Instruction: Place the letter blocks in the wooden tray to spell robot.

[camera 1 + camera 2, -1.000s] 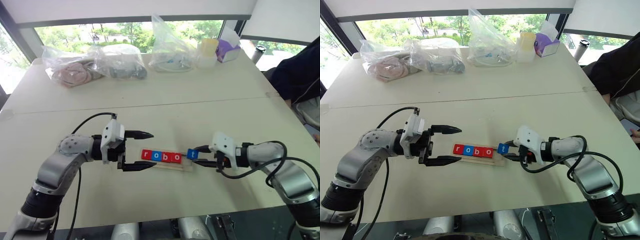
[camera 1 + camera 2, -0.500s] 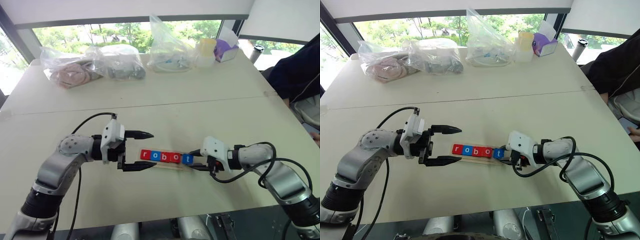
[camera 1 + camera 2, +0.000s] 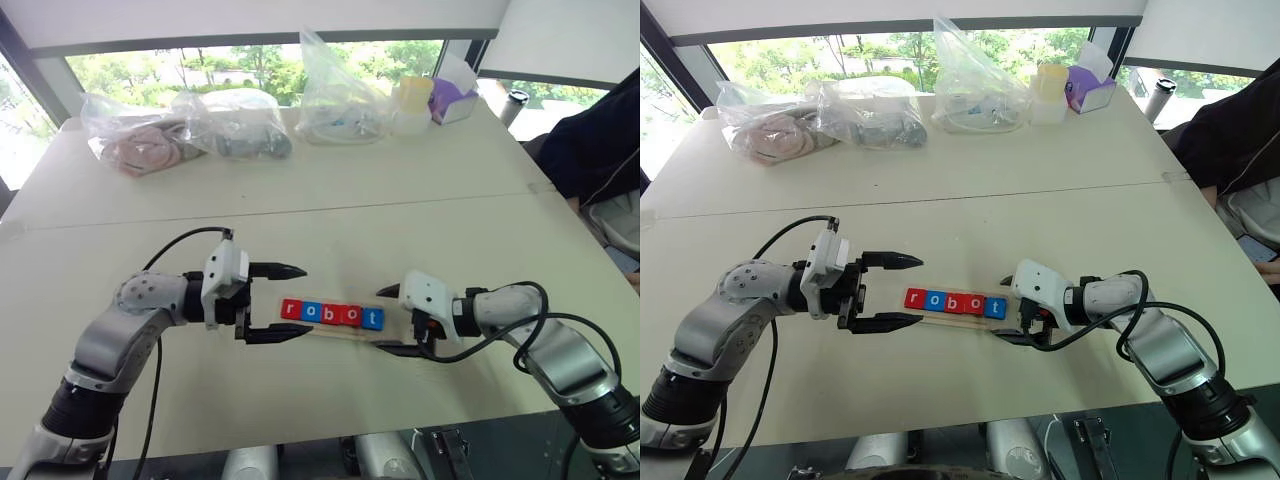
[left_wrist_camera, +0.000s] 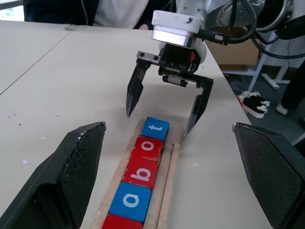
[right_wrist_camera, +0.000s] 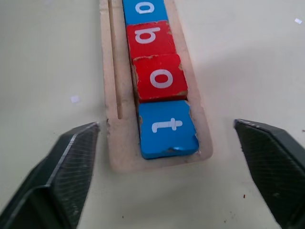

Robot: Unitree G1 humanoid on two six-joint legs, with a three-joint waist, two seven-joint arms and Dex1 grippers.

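Note:
Five letter blocks lie in a row in the wooden tray and read r, o, b, o, t. The blue t block sits at the tray's right end, against the red o. My right gripper is open just past that end, one finger on each side of the t block and apart from it. My left gripper stands open at the tray's left end, near the red r, holding nothing.
Several clear plastic bags with contents line the far side of the table, beside a yellow-lidded cup and a purple box. A person in dark clothing sits at the right edge.
The right gripper carried the blue t block leftward into the tray's right end, then opened and let it go. The left arm has kept still.

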